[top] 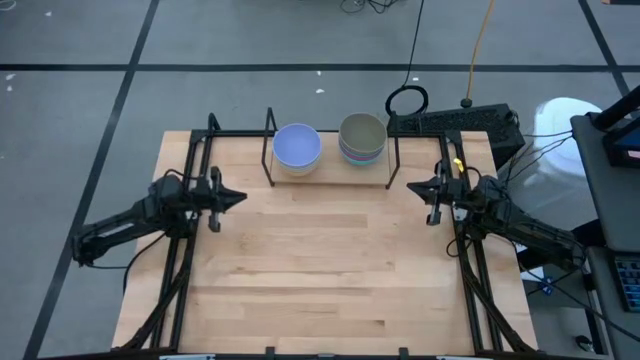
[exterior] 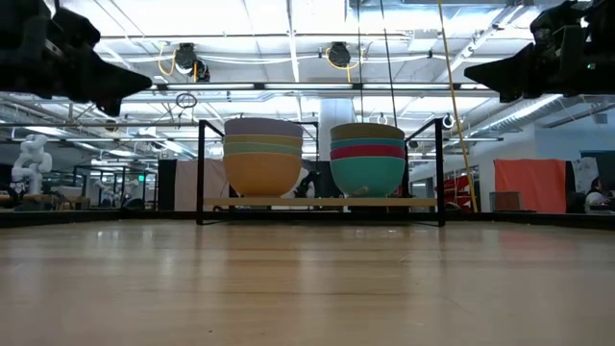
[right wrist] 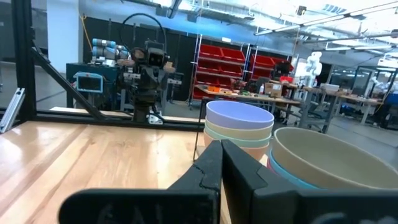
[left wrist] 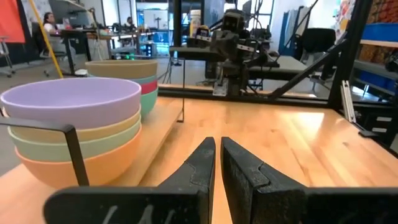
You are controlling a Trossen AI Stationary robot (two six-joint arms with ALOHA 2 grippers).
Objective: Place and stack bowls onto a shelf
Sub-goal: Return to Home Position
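Two stacks of bowls stand on the shelf's wooden board at the table's far edge. The left stack has a lavender bowl on top, then pale yellow, mint green and orange. The right stack has a grey-olive bowl on top, then blue, magenta and teal. My left gripper hangs level near the table's left side, pointing right, fingers together and bare. My right gripper mirrors it at the right side, shut with nothing in it.
The arms' black frames run along the table's left and right edges. A black device and a cable loop lie behind the shelf's right end. The shelf's thin black rods rise at both its ends.
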